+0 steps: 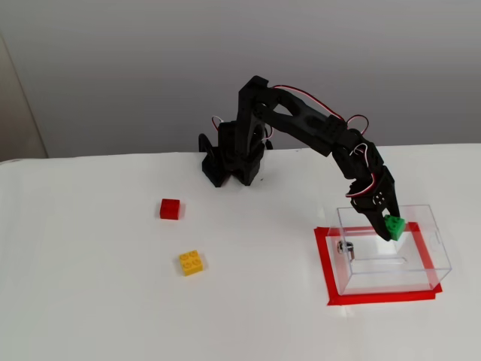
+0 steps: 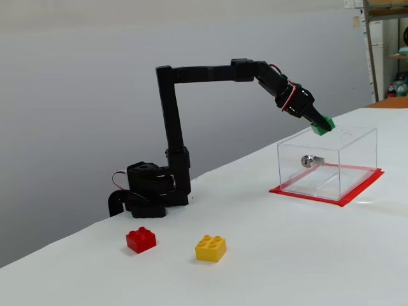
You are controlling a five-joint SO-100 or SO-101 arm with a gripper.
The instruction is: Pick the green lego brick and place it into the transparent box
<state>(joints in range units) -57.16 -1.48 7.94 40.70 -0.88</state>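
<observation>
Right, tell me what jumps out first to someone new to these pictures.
The black arm stretched out from its base, its gripper shut on the green brick just above the open top of the clear box. Next, the red tape outline under the box, and the red brick and yellow brick lying apart on the white table.
</observation>
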